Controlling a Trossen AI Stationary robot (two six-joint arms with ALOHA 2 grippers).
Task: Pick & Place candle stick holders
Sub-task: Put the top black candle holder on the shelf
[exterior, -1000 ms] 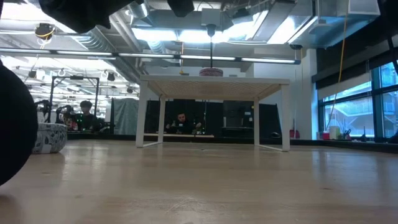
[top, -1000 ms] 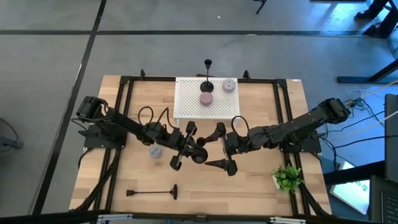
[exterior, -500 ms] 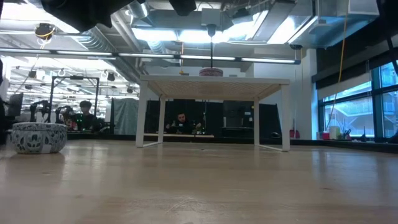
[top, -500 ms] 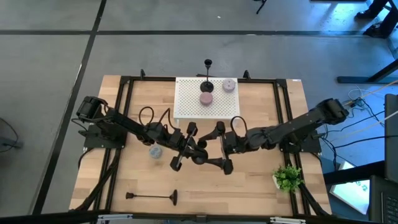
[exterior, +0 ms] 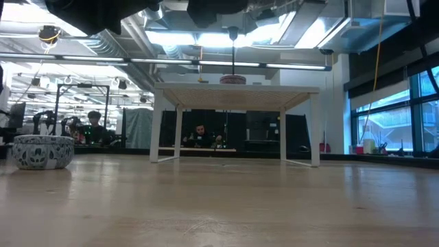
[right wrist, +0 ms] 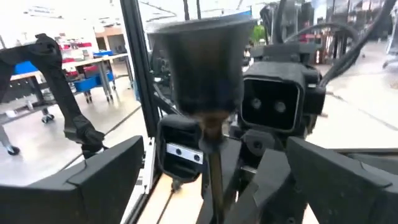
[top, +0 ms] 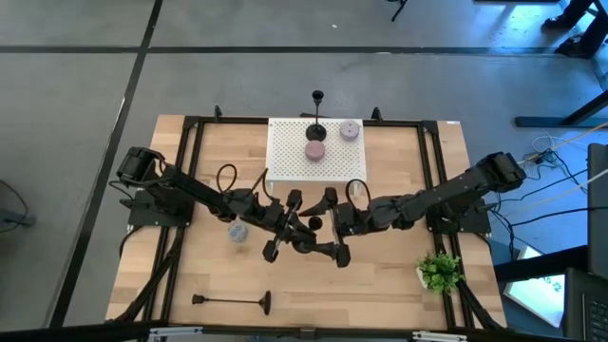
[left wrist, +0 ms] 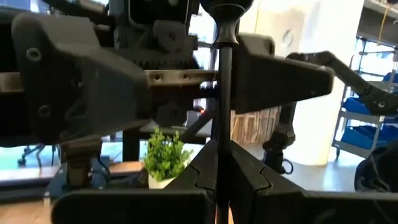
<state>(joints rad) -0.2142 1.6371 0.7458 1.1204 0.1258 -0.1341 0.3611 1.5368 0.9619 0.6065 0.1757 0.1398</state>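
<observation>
Mid-air, a slim holder sits pinched between two arms

At the table's front left, one lying holder (top: 233,300) rests on its side, untouched. Nearer the middle, the left gripper (left wrist: 219,171) is clamped on the thin stem of the held holder (left wrist: 219,93), its fingers meeting the metal on both sides. Facing it, just beside, the right gripper (right wrist: 221,179) has its fingers spread wide. The stem runs through the gap and the candle cup looms close to its camera, so it seems to hold nothing.

Farther back, a standing holder (top: 316,123) is upright on the white perforated board (top: 285,161).

Judging by the look, these pieces are stiff, light metal, smooth and likely slippery. The base probably carries most of the weight, so a pinch far from it may let the holder pivot. A grip on the stem nearer the base looks safest, and the base should be set down flat.
</observation>
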